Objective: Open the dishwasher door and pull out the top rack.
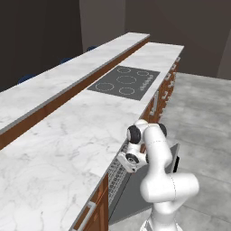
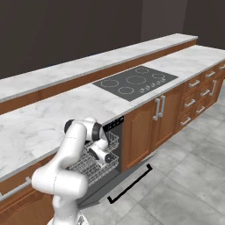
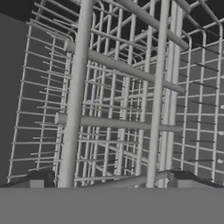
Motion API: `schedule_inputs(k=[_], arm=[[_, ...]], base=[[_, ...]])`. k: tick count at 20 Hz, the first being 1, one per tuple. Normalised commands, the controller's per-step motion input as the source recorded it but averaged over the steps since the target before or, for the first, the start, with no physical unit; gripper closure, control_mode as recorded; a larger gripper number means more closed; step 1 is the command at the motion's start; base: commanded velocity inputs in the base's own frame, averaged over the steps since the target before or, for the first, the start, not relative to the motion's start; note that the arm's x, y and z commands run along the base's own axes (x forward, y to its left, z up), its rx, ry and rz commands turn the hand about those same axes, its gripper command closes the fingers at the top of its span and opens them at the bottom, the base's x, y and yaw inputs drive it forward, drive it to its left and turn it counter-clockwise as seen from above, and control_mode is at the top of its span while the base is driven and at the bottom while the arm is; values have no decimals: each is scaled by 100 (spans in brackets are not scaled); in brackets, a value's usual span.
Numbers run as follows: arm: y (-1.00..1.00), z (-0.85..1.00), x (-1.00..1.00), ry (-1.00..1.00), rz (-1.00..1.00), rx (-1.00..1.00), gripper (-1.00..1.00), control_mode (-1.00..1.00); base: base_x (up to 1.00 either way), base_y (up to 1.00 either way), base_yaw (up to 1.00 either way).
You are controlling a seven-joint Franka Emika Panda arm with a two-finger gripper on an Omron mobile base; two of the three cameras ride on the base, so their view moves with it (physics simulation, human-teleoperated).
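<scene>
The dishwasher door [image 2: 132, 182] lay folded down, its black bar handle toward the floor. The top rack [image 2: 94, 165], a light grey thin-wire basket, was still inside the cavity. The gripper [image 3: 111, 181] sat against its front wires, fingertips [image 3: 39, 179] set wide with a rim wire running between them, not visibly clamped.

arm folded low, tool [image 3: 109, 180] pointing roughly level at the rack, its fingertips [image 3: 39, 179] spread apart.
</scene>
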Motion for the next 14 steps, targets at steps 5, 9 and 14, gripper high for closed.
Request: schedule_inputs(k=[5, 9, 14], arm=[[0, -1, 0, 5, -17, -36, -100, -100], [-3, -1, 0, 14, -22, -34, -100, -100], [-10, 0, 0, 21, -25, -34, -100, -100]], base=[[0, 0, 0], [0, 0, 0], [0, 0, 0]])
